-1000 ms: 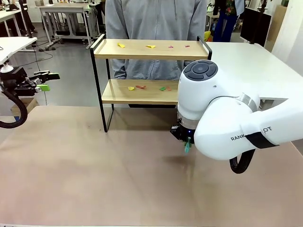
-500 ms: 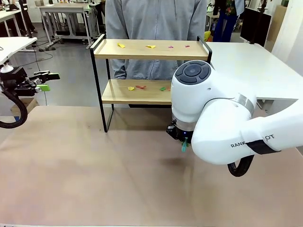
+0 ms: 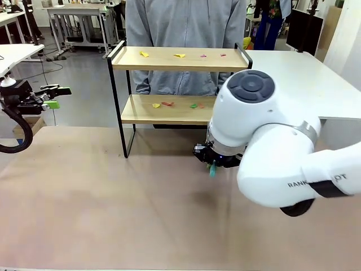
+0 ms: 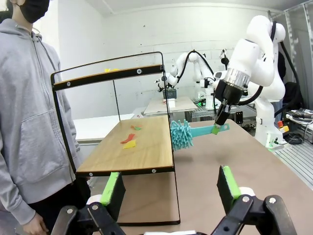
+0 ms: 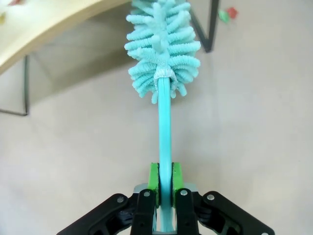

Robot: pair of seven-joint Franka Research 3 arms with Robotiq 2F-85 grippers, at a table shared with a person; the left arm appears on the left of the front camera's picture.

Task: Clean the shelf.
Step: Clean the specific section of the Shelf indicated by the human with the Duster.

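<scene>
The shelf (image 3: 169, 60) stands at the table's far side, with small coloured paper scraps (image 3: 179, 55) on its top board and more scraps (image 3: 167, 104) on the lower board. My right gripper (image 3: 213, 164) hangs just in front of the lower board, shut on the handle of a teal fluffy duster (image 5: 163, 44). In the right wrist view the gripper (image 5: 165, 186) clamps the handle between green pads, and the duster head reaches the edge of the shelf's board (image 5: 44, 24). My left gripper (image 3: 56, 97) stays far left, open. In the left wrist view the left gripper (image 4: 170, 188) is open and faces the shelf (image 4: 132, 152) and the duster (image 4: 182, 135).
A person in a grey hoodie (image 3: 186, 28) stands right behind the shelf. A red and a green scrap (image 5: 227, 13) lie on the table by the shelf's black leg (image 5: 208, 24). The brown table top (image 3: 113, 209) stretches in front of the shelf.
My right arm has swung up and to the left, carrying the duster nearer the shelf's lower board. The left arm has not moved.
</scene>
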